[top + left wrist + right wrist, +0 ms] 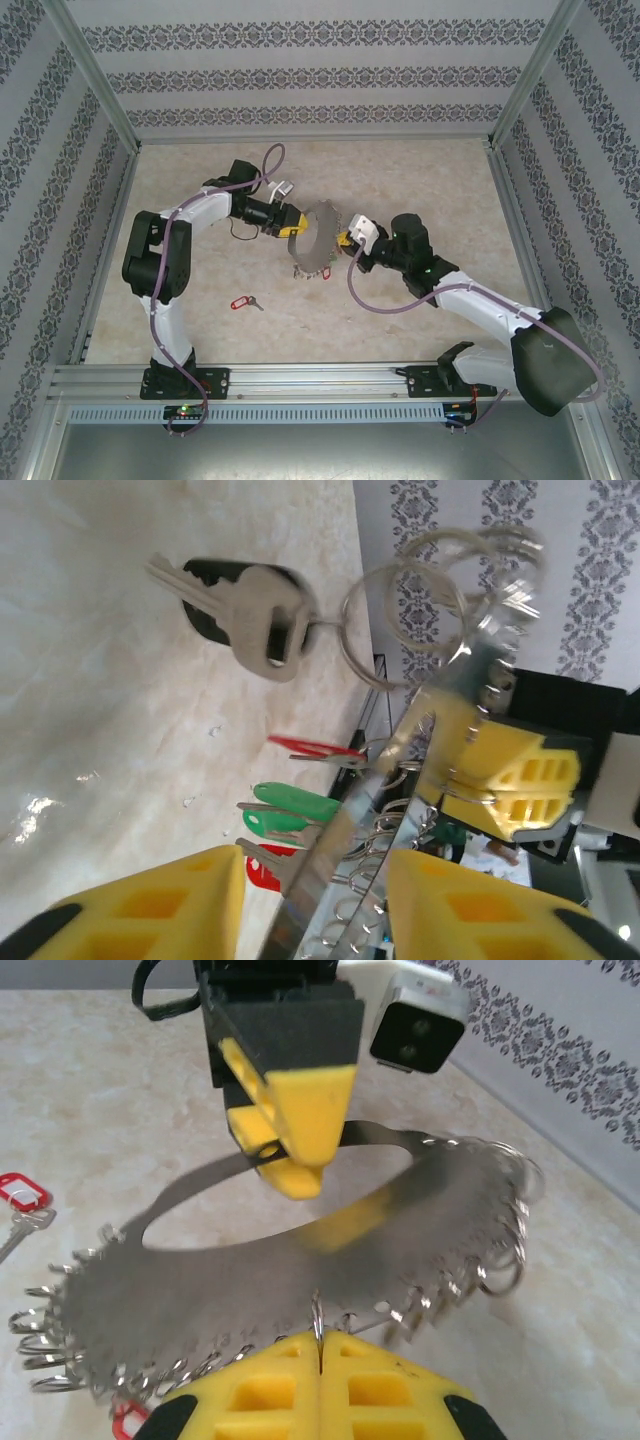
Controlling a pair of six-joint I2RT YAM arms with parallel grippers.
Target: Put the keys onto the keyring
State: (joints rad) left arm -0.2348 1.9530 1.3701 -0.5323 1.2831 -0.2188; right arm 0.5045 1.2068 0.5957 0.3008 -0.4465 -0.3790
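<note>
While my right gripper [320, 1345] is clamped tight on the near rim of the keyring [250, 1290], holding it tilted above the middle of the desk [420, 170], my left gripper [312, 862] stands partly open astride the opposite rim, its pads clear of the metal. A green-tagged key [290, 805] and a black-tagged key [250, 610] hang from small rings on the keyring. A red-tagged key [243, 301] lies on the desk toward the front-left corner.
</note>
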